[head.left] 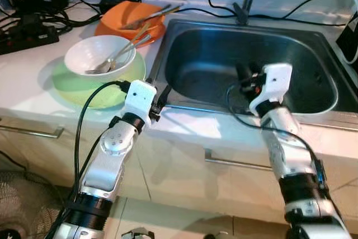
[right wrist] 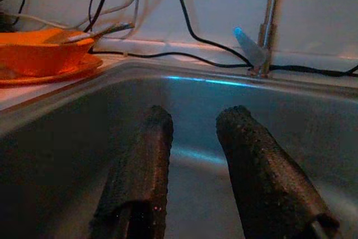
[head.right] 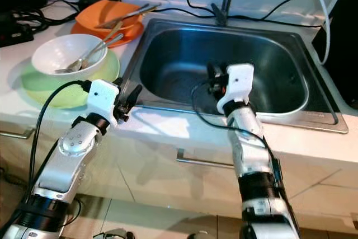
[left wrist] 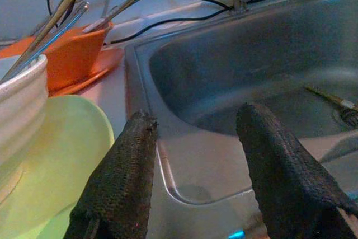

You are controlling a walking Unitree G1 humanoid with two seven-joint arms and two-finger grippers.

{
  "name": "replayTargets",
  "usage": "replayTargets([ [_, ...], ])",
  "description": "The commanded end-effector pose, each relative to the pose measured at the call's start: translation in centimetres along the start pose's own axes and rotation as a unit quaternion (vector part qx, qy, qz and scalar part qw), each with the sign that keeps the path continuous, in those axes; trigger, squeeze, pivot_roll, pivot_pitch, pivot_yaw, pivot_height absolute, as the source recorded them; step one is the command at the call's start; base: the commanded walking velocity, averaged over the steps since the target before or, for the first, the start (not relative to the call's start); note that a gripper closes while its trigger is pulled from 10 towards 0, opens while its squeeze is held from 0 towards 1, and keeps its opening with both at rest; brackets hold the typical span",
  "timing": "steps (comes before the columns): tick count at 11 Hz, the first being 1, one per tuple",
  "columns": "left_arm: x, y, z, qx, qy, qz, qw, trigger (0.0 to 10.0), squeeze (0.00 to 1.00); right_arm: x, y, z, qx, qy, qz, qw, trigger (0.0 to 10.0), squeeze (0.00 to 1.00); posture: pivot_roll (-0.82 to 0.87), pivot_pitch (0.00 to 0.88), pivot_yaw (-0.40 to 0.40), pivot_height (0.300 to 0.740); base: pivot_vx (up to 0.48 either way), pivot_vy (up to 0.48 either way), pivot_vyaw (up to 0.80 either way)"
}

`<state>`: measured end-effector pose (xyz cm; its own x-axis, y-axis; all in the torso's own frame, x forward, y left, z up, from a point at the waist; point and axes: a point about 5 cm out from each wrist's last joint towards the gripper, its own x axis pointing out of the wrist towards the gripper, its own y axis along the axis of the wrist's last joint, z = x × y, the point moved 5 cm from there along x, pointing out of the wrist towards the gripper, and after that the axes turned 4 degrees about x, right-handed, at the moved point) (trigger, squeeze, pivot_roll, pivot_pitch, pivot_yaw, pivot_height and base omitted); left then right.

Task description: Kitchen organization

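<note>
Taking the rectangular stainless-steel sink (head.left: 313,43) as the landmark, the dishes all stand on the white countertop (head.left: 28,82) off its left side. Farthest out is a flat pale green plate (head.left: 70,90), and on it sits a white ribbed bowl (head.left: 95,51) holding a metal fork (head.left: 106,65) that leans over the rim. Behind these, nearer the sink's back left corner, an orange bowl (head.left: 131,15) rests on an orange plate (head.left: 109,29), with metal utensils lying across it. Black cables (head.left: 33,18) trail along the counter behind the dishes and along the sink's back edge.

The left gripper (left wrist: 196,166) hovers at the sink's front left corner, just beside the green plate; its two black fingers (left wrist: 120,183) are spread apart with nothing between them. In the left wrist view a thin stick-like utensil (left wrist: 330,98) lies on the sink floor near the drain.

The right gripper (right wrist: 193,160) hovers just above the basin, close to the front wall and about midway along it, its fingers (right wrist: 140,166) held apart and empty, pointing toward the slim metal faucet (right wrist: 268,20) at the sink's back rim.
</note>
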<state>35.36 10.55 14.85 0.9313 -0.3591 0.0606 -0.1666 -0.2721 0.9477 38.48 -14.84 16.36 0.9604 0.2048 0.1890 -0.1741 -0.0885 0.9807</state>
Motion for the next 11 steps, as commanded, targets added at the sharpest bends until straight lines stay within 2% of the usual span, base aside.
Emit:
replayTargets([
  [1, -0.2, 0.2, -0.3, 0.009, 0.005, 0.005, 1.000, 10.0, 0.00, -0.1, 0.3, 0.0, 0.004, -0.001, 0.002, 1.000, 10.0, 0.00, 0.03, 0.058, 0.015, 0.740, 0.000, 0.000, 0.00],
  [3, -0.4, -0.1, -0.4, 0.024, -0.002, 0.004, 1.000, 10.0, 0.00, -1.0, -0.7, 0.1, -0.007, 0.005, -0.022, 1.000, 10.0, 0.00, 0.03, 0.059, 0.015, 0.740, 0.000, 0.000, 0.00],
  [5, -0.4, 0.1, -0.7, 0.038, 0.003, 0.007, 0.999, 10.0, 0.00, -1.0, -1.4, 0.0, 0.000, 0.001, -0.033, 0.999, 10.0, 0.00, 0.04, 0.061, 0.014, 0.740, 0.000, 0.000, 0.00],
  [6, 0.1, 1.8, -0.9, 0.096, 0.011, 0.032, 0.995, 10.0, 0.00, -1.1, -1.8, -0.5, 0.013, -0.001, -0.036, 0.999, 10.0, 0.00, 0.04, 0.060, 0.014, 0.740, 0.000, 0.000, 0.00],
  [9, 2.0, 9.0, -3.9, 0.187, 0.056, 0.111, 0.974, 10.0, 0.00, -1.0, -2.0, -1.4, 0.033, 0.000, -0.034, 0.999, 10.0, 0.00, 0.04, 0.039, 0.015, 0.740, 0.000, 0.000, 0.00],
  [10, 2.6, 9.5, -4.4, 0.212, 0.060, 0.109, 0.969, 10.0, 0.00, -0.9, -2.0, -1.5, 0.033, -0.001, -0.035, 0.999, 10.0, 0.00, 0.05, 0.036, 0.016, 0.740, 0.000, 0.000, 0.00],
  [11, 4.1, 9.0, -5.9, 0.247, 0.073, 0.073, 0.964, 10.0, 0.00, -0.8, -2.1, -1.6, 0.035, 0.000, -0.037, 0.999, 10.0, 0.00, 0.05, 0.030, 0.017, 0.740, 0.000, 0.000, 0.00],
])
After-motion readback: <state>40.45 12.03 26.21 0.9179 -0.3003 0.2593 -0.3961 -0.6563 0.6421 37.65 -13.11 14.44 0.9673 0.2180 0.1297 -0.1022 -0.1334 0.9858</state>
